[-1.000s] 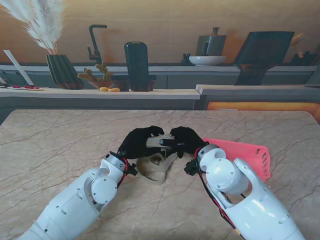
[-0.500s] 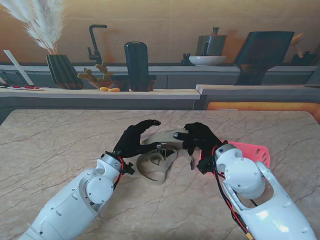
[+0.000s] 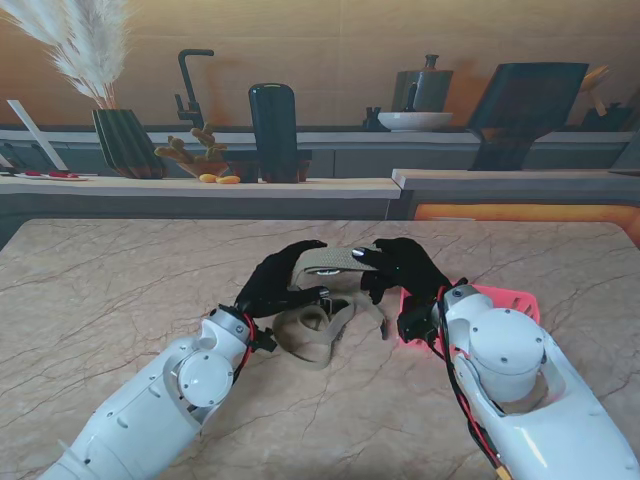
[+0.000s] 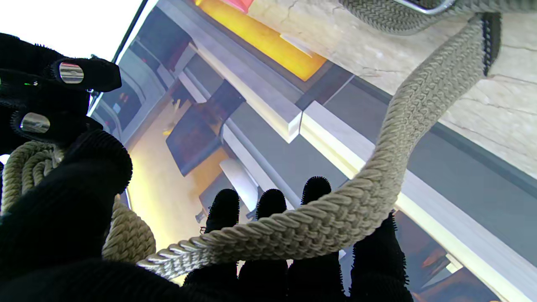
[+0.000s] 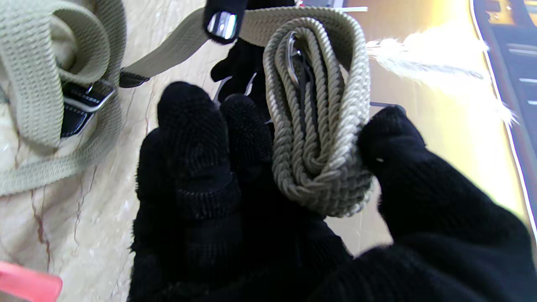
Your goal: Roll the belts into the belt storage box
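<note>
A beige woven belt (image 3: pixel 325 262) is stretched between my two black-gloved hands above the table. My right hand (image 3: pixel 400 270) is shut on its rolled end, and the coil (image 5: pixel 319 126) is pinched between thumb and fingers. My left hand (image 3: pixel 285 285) has straight, spread fingers (image 4: pixel 268 209); the strap (image 4: pixel 377 188) lies across them, not clamped. A second belt (image 3: pixel 315 330), with its dark buckle (image 5: pixel 79 109), lies in loose loops on the table between my wrists. The pink storage box (image 3: pixel 505 300) sits to the right, partly hidden behind my right forearm.
The marble table (image 3: pixel 120 290) stretches out to both sides and ends at a far edge. Behind it a counter holds a vase with feathery grass (image 3: pixel 125 140), a dark bottle (image 3: pixel 273 130) and a bowl (image 3: pixel 415 120).
A second ago both hands were closed together on the belt. The left hand has since opened its fingers, and the right hand has drawn to the right with the coil, pulling out a length of strap.
</note>
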You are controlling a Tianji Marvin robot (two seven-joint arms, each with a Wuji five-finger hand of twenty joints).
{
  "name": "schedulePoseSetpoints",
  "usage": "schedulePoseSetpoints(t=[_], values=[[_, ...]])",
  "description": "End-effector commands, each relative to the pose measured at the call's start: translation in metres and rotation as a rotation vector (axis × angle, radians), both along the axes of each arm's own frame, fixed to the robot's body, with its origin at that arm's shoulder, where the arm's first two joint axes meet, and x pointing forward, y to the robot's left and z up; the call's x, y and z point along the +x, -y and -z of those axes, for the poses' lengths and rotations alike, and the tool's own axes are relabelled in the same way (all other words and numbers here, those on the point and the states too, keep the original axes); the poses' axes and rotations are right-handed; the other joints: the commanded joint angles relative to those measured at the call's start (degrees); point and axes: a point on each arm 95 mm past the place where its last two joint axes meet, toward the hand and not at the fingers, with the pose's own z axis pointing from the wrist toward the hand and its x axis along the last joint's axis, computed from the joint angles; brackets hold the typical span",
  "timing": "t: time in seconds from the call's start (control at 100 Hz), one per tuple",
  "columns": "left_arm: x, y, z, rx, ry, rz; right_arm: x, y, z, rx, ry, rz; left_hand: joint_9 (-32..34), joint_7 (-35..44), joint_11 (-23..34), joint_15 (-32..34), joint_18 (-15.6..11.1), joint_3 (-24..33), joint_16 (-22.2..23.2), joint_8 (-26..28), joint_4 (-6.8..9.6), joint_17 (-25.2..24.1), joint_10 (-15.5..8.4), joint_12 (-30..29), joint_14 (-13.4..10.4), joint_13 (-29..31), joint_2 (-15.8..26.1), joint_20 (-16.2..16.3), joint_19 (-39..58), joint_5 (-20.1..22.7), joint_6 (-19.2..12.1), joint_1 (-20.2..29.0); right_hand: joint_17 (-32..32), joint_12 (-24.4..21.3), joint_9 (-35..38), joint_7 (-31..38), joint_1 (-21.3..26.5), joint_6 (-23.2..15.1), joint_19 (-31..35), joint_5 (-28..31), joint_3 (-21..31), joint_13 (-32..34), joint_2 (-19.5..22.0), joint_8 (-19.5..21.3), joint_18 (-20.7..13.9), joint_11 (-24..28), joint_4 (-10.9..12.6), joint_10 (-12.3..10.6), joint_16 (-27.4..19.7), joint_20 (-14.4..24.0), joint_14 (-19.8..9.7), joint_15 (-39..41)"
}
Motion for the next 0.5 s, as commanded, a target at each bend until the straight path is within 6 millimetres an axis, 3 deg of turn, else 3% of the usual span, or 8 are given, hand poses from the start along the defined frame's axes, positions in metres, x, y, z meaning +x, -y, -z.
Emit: schedulePoseSetpoints(t=[0.0, 0.29, 0.49], values=[[-0.003, 0.009, 0.002, -0.025, -0.024, 0.008, -0.002, -0.004, -0.004, 0.021, 0.002, 0.001, -1.5, -1.6, -0.6, -0.8, -2.4, 0.1, -0.6, -0.2, 1.96, -1.1, 0.1, -0.6, -2.2, -1.5, 1.2, 1.0, -1.1, -2.4, -0.7, -1.5, 0.1, 0.6, 0.2, 8.4, 9.3, -18.6, -0.1, 0.9, 9.2, -0.1, 2.6, 1.6, -2.2, 0.5, 1.4, -2.3, 0.7, 0.7, -2.7, 0.0], [-0.009, 0.025, 0.005, -0.122, -0.072, 0.028, 0.000, -0.014, 0.003, 0.160, -0.081, 0.004, -3.3, -0.3, 0.2, -0.1, -4.4, -5.5, -0.3, 0.0, 2.20, -1.4, -0.3, -0.3, -2.5, -2.9, 5.3, 1.0, -1.5, -6.0, -1.0, -1.6, 0.3, 0.8, 0.1, 8.4, 9.4, -18.9, -0.3, 0.7, 8.8, -0.1, 3.0, 1.7, -2.8, 0.6, 1.4, -2.6, 0.9, 0.8, -3.0, 0.0], [-0.013, 0.028, 0.003, -0.174, -0.076, 0.031, 0.008, -0.024, 0.014, 0.207, -0.156, 0.005, -3.3, -0.4, 0.9, 0.6, -5.3, -7.2, -0.1, -0.1, 1.93, -1.0, -0.5, -0.1, -2.9, -2.7, 5.5, 1.0, -0.9, -6.2, -1.3, -2.5, -0.1, 1.6, -0.9, 8.5, 9.7, -18.5, -0.4, 0.4, 9.1, -0.9, 3.1, 1.9, -2.3, 1.8, 1.5, -1.7, 2.0, 1.3, -2.6, 1.6]])
